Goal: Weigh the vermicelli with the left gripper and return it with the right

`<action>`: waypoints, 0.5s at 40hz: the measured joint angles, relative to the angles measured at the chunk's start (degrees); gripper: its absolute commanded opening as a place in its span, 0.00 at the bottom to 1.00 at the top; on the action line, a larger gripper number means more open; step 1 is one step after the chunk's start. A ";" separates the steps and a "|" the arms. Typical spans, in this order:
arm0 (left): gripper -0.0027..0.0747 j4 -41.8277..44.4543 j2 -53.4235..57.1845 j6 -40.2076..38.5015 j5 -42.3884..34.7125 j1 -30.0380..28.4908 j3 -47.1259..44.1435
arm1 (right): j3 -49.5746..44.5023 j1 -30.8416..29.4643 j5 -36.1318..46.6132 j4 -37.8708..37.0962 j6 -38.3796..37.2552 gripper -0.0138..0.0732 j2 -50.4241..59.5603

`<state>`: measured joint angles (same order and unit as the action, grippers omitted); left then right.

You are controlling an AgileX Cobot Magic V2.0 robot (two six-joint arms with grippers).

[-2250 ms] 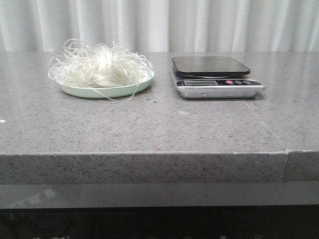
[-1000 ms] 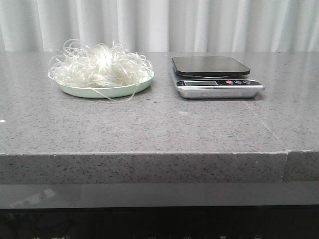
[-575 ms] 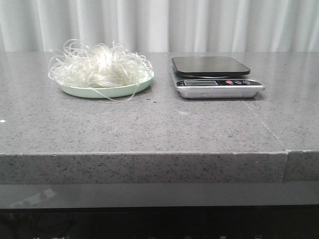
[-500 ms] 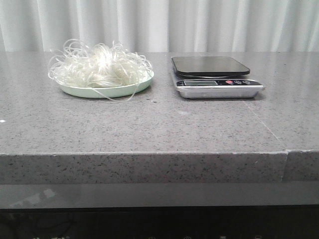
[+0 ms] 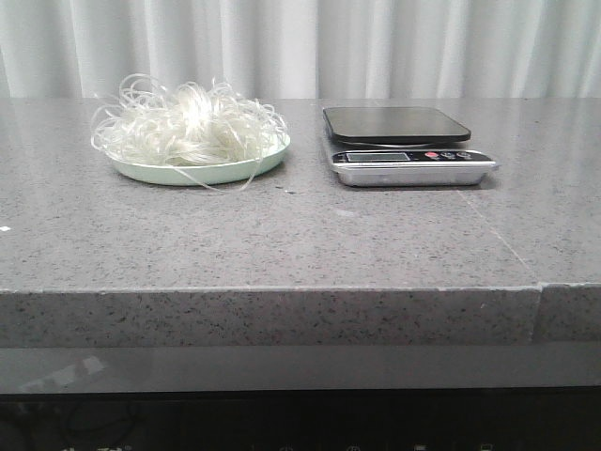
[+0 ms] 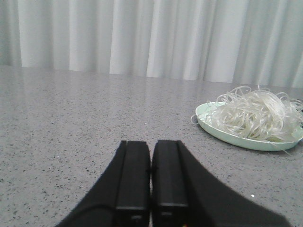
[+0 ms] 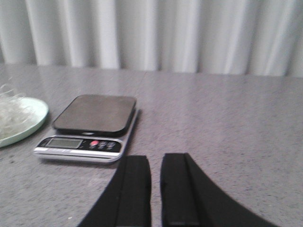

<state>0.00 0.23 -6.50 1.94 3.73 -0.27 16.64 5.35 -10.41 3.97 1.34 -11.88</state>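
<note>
The vermicelli (image 5: 188, 127) is a fluffy white tangle heaped on a pale green plate (image 5: 218, 174) at the back left of the counter. Neither gripper shows in the front view. In the left wrist view, my left gripper (image 6: 151, 142) is shut and empty, low over the counter, with the vermicelli (image 6: 255, 113) and its plate (image 6: 222, 135) well ahead and off to one side. My right gripper (image 7: 155, 157) holds nothing; its black fingers stand almost together with a thin slit between them. It sits just short of the scale (image 7: 94, 116); the plate's edge (image 7: 28, 124) shows beyond.
A kitchen scale (image 5: 399, 141) with a dark platform and a silver front panel stands at the back, right of the plate. The grey speckled counter (image 5: 300, 235) has a seam (image 5: 507, 249) running toward its front right edge. A white curtain hangs behind.
</note>
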 measured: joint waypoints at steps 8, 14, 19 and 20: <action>0.24 0.00 0.00 0.00 0.00 0.00 0.00 | -9.98 -4.25 5.87 0.00 0.00 0.43 7.60; 0.24 0.00 0.00 0.00 0.00 0.00 0.00 | -15.20 -4.50 6.56 0.00 0.00 0.43 10.73; 0.24 0.00 0.00 0.00 0.00 0.00 0.00 | -17.72 -4.50 6.78 0.00 0.00 0.43 12.35; 0.24 0.00 0.00 0.00 0.00 0.00 0.00 | -18.04 -4.50 6.92 0.00 0.00 0.43 12.48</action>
<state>0.00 0.23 -6.50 1.94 3.73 -0.27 -1.39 0.85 -3.49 3.97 1.34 0.60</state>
